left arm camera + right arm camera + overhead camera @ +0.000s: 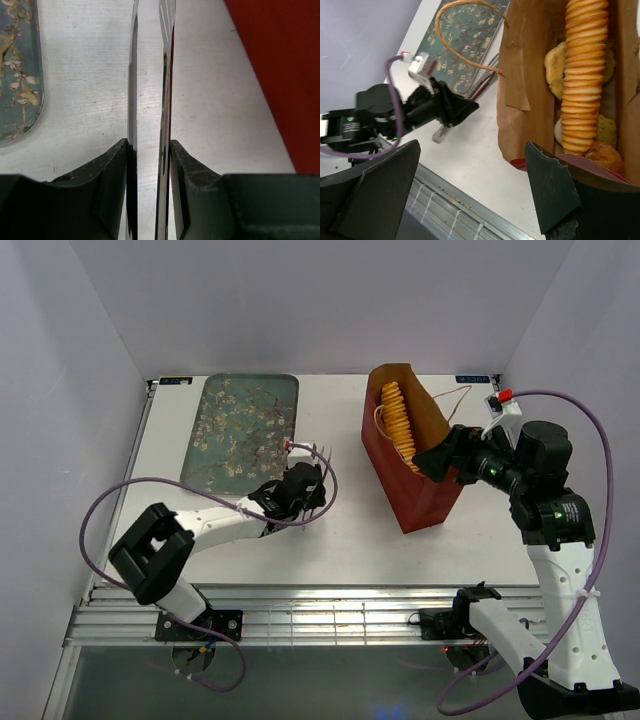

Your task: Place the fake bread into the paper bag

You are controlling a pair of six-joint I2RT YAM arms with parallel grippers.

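The left gripper (150, 147) is low over the white tabletop (340, 540), in the middle. Its two black fingers (112, 165) pinch a pair of metal tongs (165, 75) between them. The two shiny blades of the tongs are squeezed close, with a thin gap between them. The tongs lie crosswise to the arm, and nothing is in them.

Off to the right is the right gripper (471, 145). Its fingers are spread wide apart and hold nothing. One finger is at the near rim of the paper bag (415, 495), and the other finger is out over the tabletop.

The bag stands up on the right half of the tabletop. It is red outside and brown inside, and its top is open. The fake bread is in the bag. A long bumpy orange loaf (582, 75) leans inside it and reaches up near the top. Smaller pieces lie beside it deeper down: a pale bun (552, 65) and a round brown one (605, 155). A thin string handle (465, 30) loops out from the rim.

Farther back on the left lies a grey tray (240, 430) with a flower pattern, flat on the tabletop.
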